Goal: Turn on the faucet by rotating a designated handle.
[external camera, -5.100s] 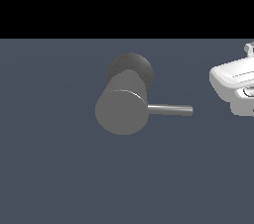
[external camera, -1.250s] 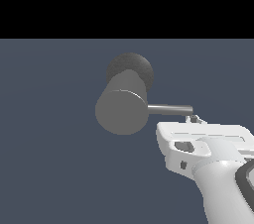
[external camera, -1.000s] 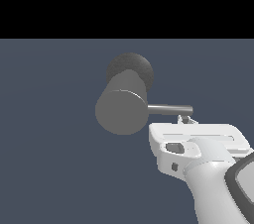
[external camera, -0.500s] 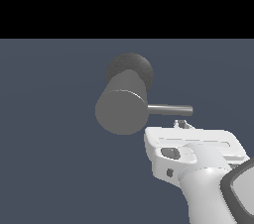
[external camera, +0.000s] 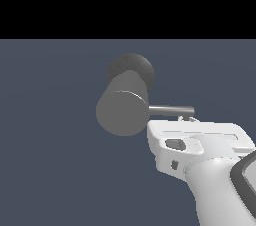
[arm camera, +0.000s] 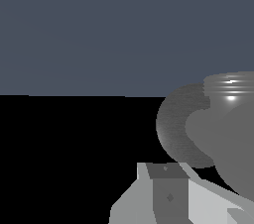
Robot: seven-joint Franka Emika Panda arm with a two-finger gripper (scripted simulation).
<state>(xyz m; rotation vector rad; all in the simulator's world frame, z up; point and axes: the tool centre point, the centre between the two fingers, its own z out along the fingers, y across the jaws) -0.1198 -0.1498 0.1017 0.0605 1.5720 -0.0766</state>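
Note:
The faucet (external camera: 122, 112) is a thick grey cylinder with its flat round end facing the exterior view, on a darker round base (external camera: 131, 70). Its handle (external camera: 171, 110), a thin grey rod, sticks out level toward the exterior view's right. My white gripper (external camera: 189, 118) sits just below the rod's outer end, and only small finger tips show above the hand body, close to or touching the rod. In the wrist view the faucet (arm camera: 228, 139) fills one side, with a grey finger (arm camera: 168, 193) in front. How the jaws stand is hidden.
The faucet stands on a plain dark blue-grey surface (external camera: 50, 170). My white arm (external camera: 220, 190) fills the lower corner at the exterior view's right. Nothing else stands on the surface.
The gripper has come in from the exterior view's right over the last seconds and crept left and slightly up under the handle's end. The handle stays about level.

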